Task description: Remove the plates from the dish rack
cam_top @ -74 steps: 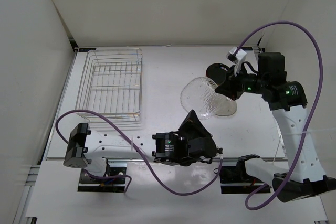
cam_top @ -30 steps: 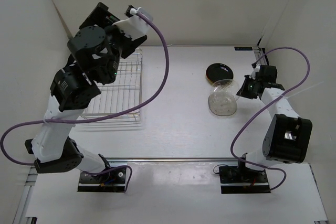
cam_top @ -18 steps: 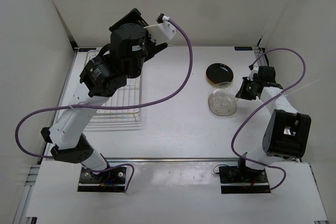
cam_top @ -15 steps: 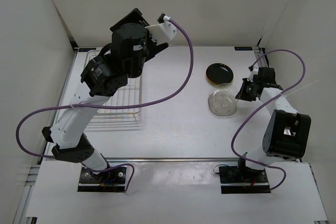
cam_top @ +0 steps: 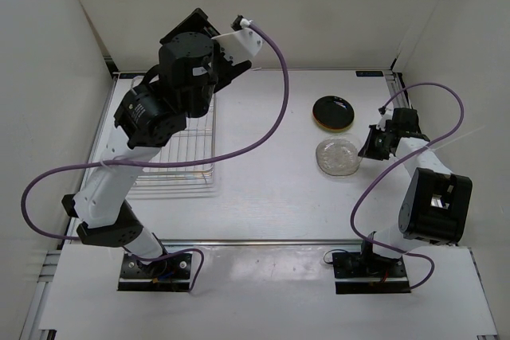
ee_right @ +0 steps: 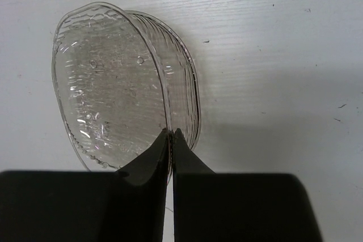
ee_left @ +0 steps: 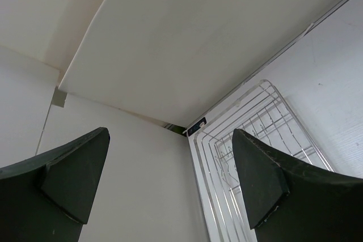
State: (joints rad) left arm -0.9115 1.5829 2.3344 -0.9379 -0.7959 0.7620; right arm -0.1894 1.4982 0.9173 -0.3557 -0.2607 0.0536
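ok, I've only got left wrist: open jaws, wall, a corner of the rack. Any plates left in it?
Observer: None in the part of the dish rack that the top view shows. The left arm covers its far end.
Operator: Where's the clear one?
Observer: The clear plate sits on the right side of the table, just nearer the bases than the black plate.
Operator: Released?
Observer: No. In the right wrist view the right jaws are shut on its rim.
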